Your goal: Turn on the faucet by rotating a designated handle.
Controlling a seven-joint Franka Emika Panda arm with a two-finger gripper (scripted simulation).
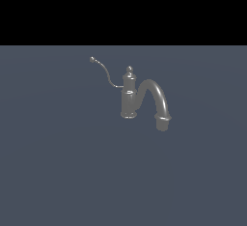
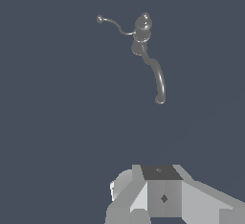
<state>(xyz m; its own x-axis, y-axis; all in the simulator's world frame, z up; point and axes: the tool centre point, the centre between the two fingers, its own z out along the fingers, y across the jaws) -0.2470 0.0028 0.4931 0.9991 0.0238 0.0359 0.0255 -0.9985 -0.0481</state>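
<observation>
The faucet [image 1: 129, 97] is a small grey metal tap standing upright on the flat grey-blue floor, with a round finial on top and a thick arched spout [image 1: 159, 99] bending toward the exterior view's right. The handle [image 1: 103, 70], a thin curved wire with a ball tip, rises from the body toward the exterior view's left. From the wrist view the faucet [image 2: 142, 34], its handle [image 2: 112, 23] and its spout [image 2: 159, 82] appear from above and far off. Only grey blocks of my gripper [image 2: 162, 199] show at that picture's edge, well apart from the faucet. Its fingertips are in view.
A flat grey-blue floor [image 1: 58, 162] spreads all around the faucet. Beyond its far edge the background is black. My arm does not appear in the exterior view.
</observation>
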